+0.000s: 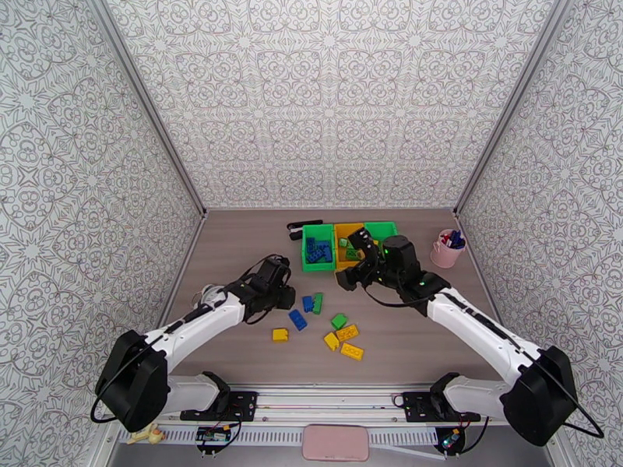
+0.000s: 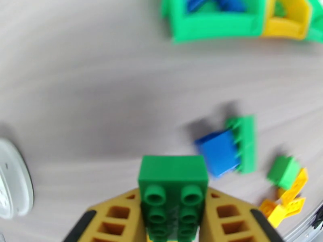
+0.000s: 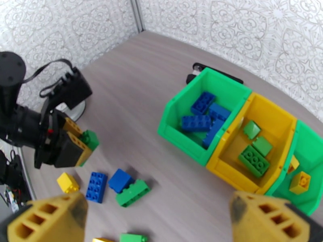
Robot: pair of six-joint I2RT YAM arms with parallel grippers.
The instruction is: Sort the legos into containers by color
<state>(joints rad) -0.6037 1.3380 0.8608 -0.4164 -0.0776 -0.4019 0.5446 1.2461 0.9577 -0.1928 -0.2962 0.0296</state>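
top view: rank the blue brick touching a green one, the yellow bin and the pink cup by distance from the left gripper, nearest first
From the left gripper:
1. blue brick, just to its right.
2. yellow bin, farther back and to the right.
3. pink cup, far right, by the wall.

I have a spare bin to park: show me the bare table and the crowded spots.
Bare: the table between the left wall and the left green bin; also the near strip between the loose legos and the rail. Crowded: mid-table, around those legos.
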